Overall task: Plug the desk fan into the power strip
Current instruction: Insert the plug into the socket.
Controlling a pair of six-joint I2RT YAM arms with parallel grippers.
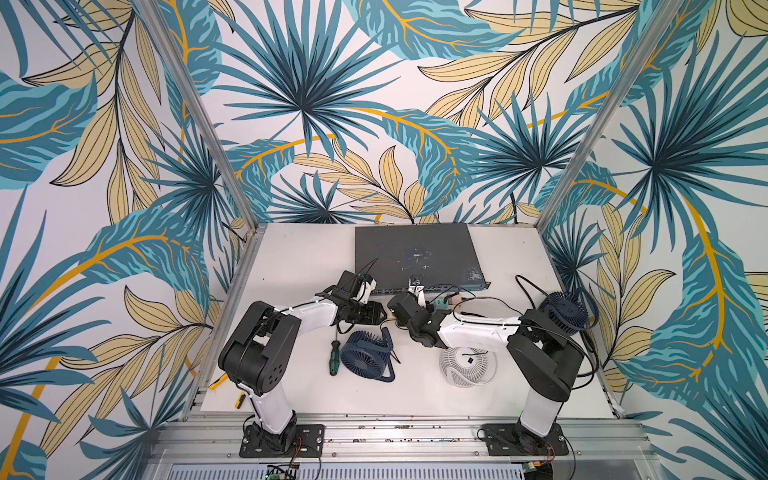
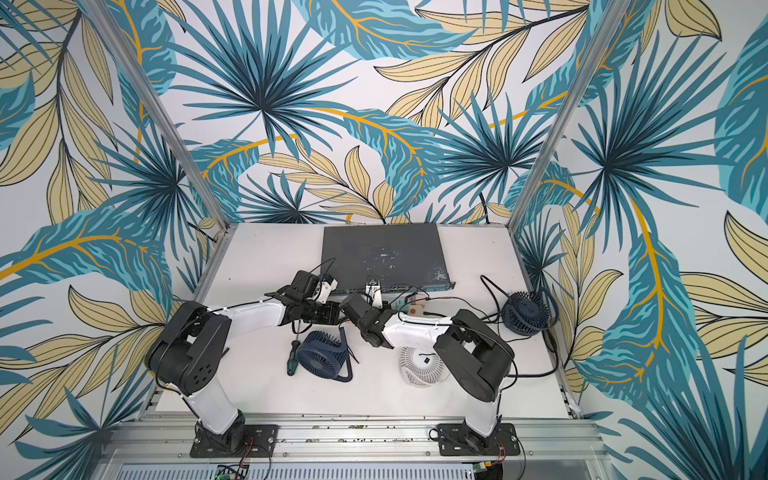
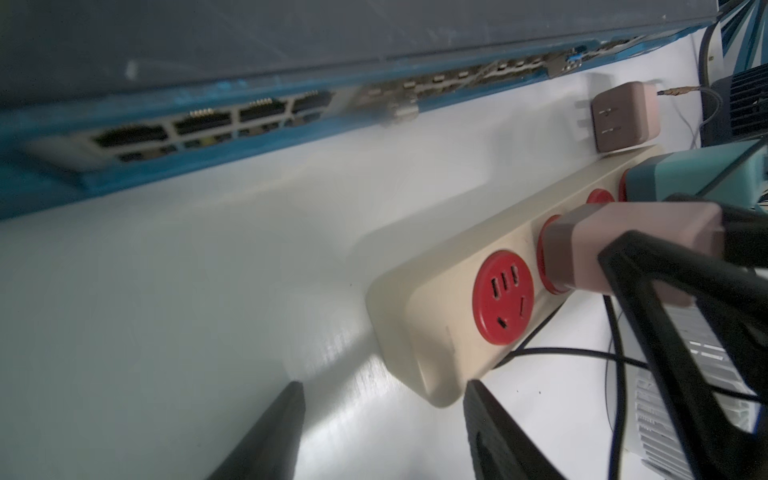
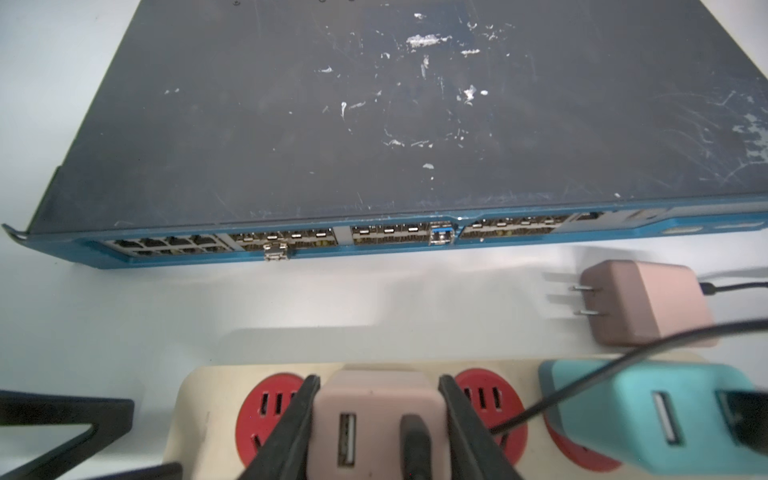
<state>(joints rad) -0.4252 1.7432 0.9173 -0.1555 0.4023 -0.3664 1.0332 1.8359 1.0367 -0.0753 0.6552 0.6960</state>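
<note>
In both top views we see both arms reaching toward the grey switch point(image 1: 415, 253) at the back of the bench point(image 1: 299, 257). At the left wrist, the left jaws stand apart and empty, near the end of the power strip point(image 3: 419, 316). At the right wrist, the right jaws clamp a pink adapter point(image 4: 376, 415) standing in a red socket of the strip, which lies just before the switch.

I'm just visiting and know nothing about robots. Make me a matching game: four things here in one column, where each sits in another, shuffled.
1. teal adapter
2. pink adapter showing prongs
3. pink adapter showing USB ports
4. green screwdriver

A. beside a navy fan
B. on the power strip, in the jaws of the right gripper
C. loose on the table
D. on the power strip, ungripped

Pairs: 1-D, 2-C, 3-B, 4-A
</note>
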